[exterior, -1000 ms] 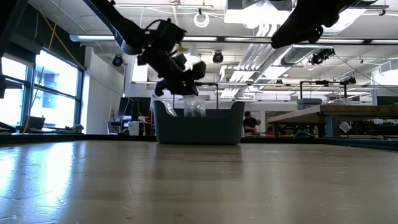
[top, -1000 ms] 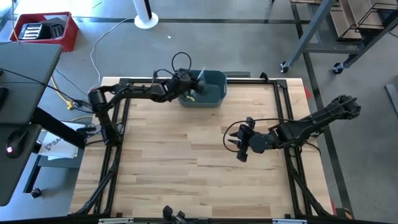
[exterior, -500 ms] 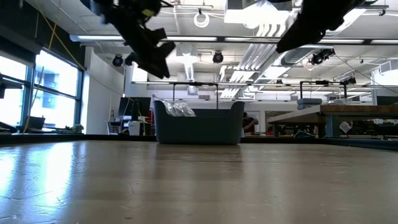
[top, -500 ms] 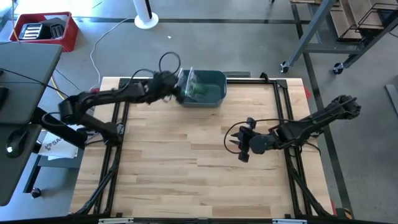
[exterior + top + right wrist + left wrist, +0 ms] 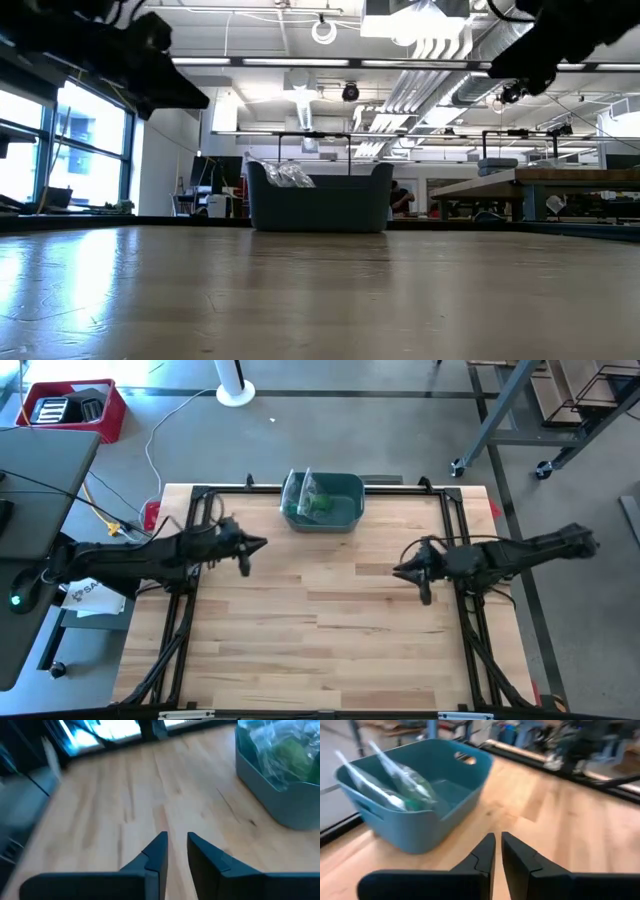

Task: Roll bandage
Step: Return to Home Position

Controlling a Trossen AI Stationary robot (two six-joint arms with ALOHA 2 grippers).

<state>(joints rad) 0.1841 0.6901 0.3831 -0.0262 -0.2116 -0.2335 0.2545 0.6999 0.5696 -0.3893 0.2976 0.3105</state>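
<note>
A blue bin stands at the upper centre of the overhead frame, at the far edge of the wooden surface. Inside it lies a transparent zip bag holding the green bandage. Both arms hang clear of it above bare wood.

The left end effector hovers in the left-centre of the frame, below and to the left of the bin and well apart from it. Its wrist camera shows its fingers pressed almost together with only a slit between them, pinching nothing. Beyond them sits the bin, with the bag leaning against its wall.

The right end effector hangs in the right-centre of the frame, below and to the right of the bin. Its fingers are drawn close with a narrow gap and hold nothing. Its camera catches a corner of the bin with the bandage green through the plastic.

From table-top height the bin sits mid-frame with the bag's top poking above its rim. The arms show only as dark shapes in the upper corners. A red crate rests on the floor at the overhead frame's upper left.
</note>
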